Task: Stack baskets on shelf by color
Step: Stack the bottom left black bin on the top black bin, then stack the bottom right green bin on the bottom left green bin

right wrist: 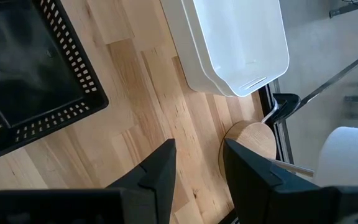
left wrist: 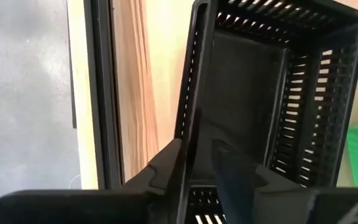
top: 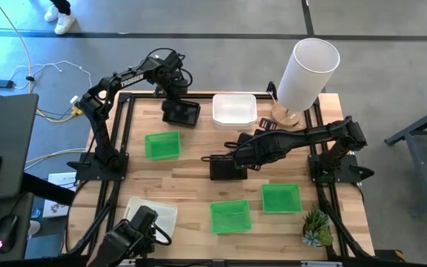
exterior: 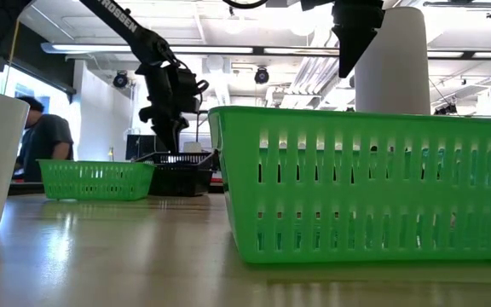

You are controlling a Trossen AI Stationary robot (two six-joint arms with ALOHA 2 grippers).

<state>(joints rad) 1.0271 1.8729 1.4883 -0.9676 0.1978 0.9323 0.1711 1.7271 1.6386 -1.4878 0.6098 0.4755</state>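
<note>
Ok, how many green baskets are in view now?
3. Left green basket near the left arm's base; middle green basket and right green basket side by side toward the high view's bottom. Nested ones may be hidden.

Seen from above, with twelve o'clock at the table's (top: 191, 174) far edge: my left gripper (top: 178, 106) clamps the wall of a basket (top: 182, 113) at eleven o'clock, a second basket (top: 234, 108) lies just beside it at twelve, and the cylinder (top: 306, 73) stands at one. My right gripper (top: 237, 153) hovers over the central basket (top: 227, 167); further baskets lie at nine (top: 162, 145), six (top: 230, 216), five (top: 281, 198) and seven (top: 154, 213).
</note>
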